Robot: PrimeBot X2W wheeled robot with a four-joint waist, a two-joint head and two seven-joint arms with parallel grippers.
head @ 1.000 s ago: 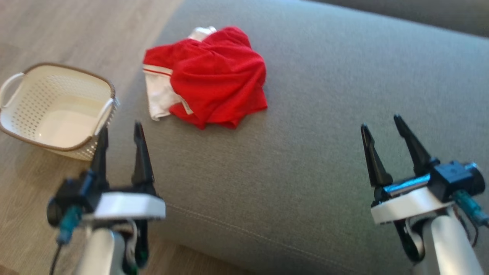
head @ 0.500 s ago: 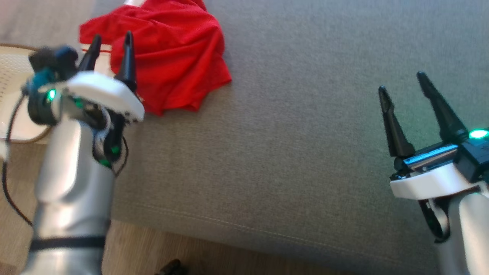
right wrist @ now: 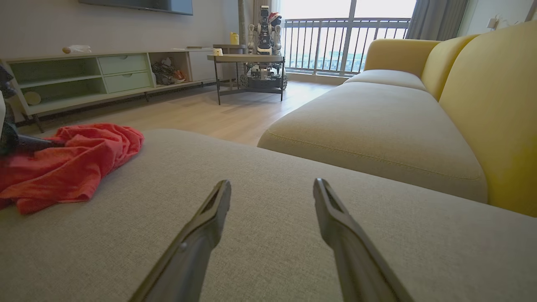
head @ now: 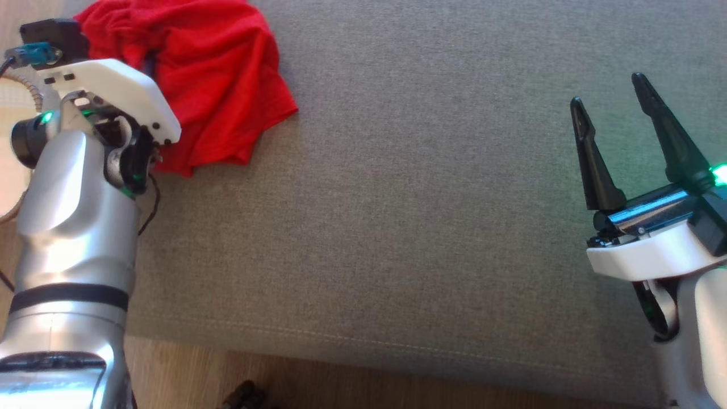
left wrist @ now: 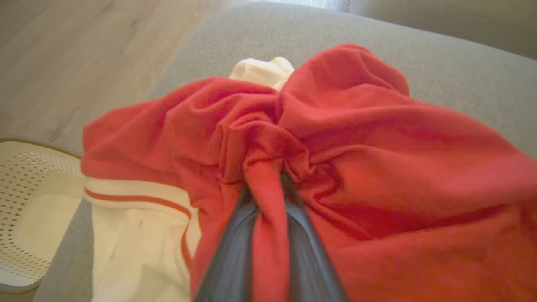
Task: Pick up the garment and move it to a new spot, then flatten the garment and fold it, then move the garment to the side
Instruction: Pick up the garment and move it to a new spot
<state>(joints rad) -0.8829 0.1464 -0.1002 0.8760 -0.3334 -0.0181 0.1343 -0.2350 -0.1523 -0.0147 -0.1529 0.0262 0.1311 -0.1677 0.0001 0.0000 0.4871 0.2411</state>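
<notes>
1. Head view: the garment [head: 210, 85], a red heap, is seen bunched at the far left corner of the grey cushion [head: 397, 199]. The left claw [head: 149, 63] is sunk into its near side, with the finger ends hidden by cloth. The right claw [head: 609, 91] is held spread and empty over bare cushion, well apart from the heap.
2. Left wrist view: a raised ridge of red cloth is pinched between the two fingers [left wrist: 230, 251]. A white panel [left wrist: 134, 235] edged with a red stripe is seen at the lower left. The step in hand is judged to be the pick-up. It would be done well if the pinch is made firm before any lift, and if the lift is taken straight up until the lowest fold is clear of the cushion, so that the heap is not dragged. Only one ridge is held, so the rest can be expected to hang and swing.
3. A pale basket [left wrist: 29, 176] is seen just beside the cushion's edge, lower down – a carry toward the cushion's middle is judged safer than one past that edge.
4. Right wrist view: the garment is seen at the left, with open cushion between it and the spread fingers; nothing on that stretch stands in the way. A yellow sofa [right wrist: 377, 121], a shelf unit [right wrist: 84, 75] and a small table [right wrist: 247, 58] are set well apart.
</notes>
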